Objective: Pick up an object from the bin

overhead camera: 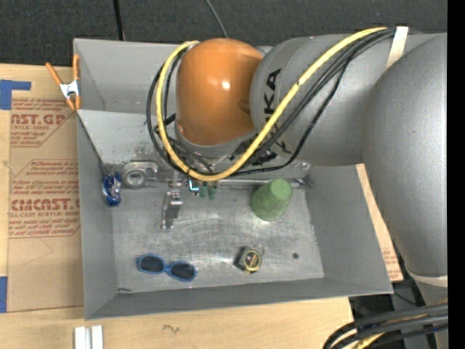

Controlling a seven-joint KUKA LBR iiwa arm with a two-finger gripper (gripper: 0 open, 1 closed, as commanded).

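The big grey arm (349, 107), with its orange wrist cover (218, 89), hangs over the grey bin (98, 217). The gripper (172, 211) sits above bare floor well to the view's left of the green cup (271, 198). Whether it is spread or closed I cannot tell, and nothing shows pinched in it. No pick looks made yet, I'd say, and which thing it will take is open. The nearest candidates are the blue sunglasses (166, 267), lying flat lower-left of the green cup near the front wall, and the silvery ring-ended metal piece (136, 174), further left of the cup than the gripper and close to the back slope. To do it well, I'd want the gripper centred squarely over one thing and clear of the walls before it bites. A small blue trinket (110, 190) lies furthest left of the cup, hard by the side wall, and looks awkward to reach. A brass-and-black round thing (249, 259) rests just below the cup, with a tiny dark speck (295, 255) lower-right of the cup.
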